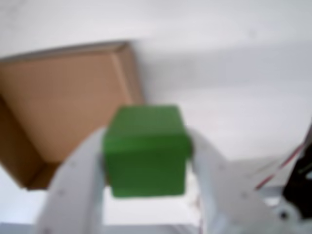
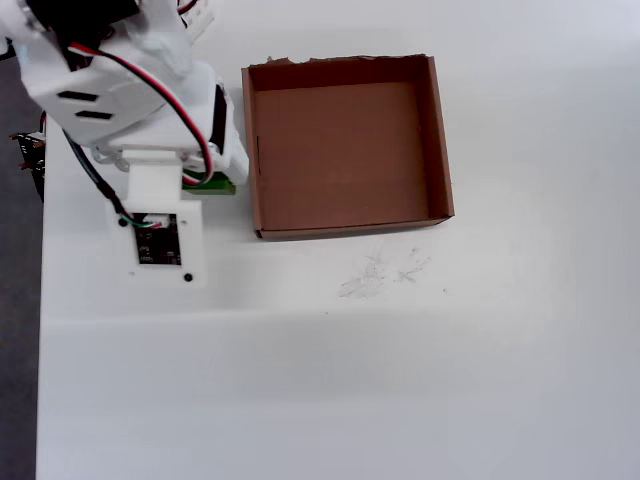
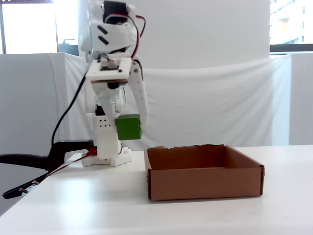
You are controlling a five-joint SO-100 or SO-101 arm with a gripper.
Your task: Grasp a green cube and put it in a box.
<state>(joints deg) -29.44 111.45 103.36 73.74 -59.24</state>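
Green cube (image 3: 129, 127) held up in the air, clear of the table, clamped between the two white fingers of the gripper (image 1: 146, 161); in the wrist view the cube (image 1: 146, 151) fills the centre, one finger (image 1: 78, 190) pressed to its left face, the other to its right face; picture soft, edges blurred. In the fixed view the cube hangs above the level of the box (image 3: 203, 171) rim and to the left of it, not over the floor of the box; in the overhead view only a sliver of green (image 2: 215, 185) shows under the white arm, just left of the box's left wall (image 2: 249, 150). Box is a shallow brown cardboard tray, nothing lying in it; far edge ragged in the overhead view; in the wrist view it lies up and left of the cube (image 1: 63, 97). Arm (image 2: 130, 90) white, red and black wires running along it; a small dark circuit board (image 2: 158, 240) on its wrist plate. White table (image 2: 350, 380) beneath; faint scuff marks (image 2: 385, 272) just below the box in the overhead view; white cloth backdrop (image 3: 220, 98) behind in the fixed view.
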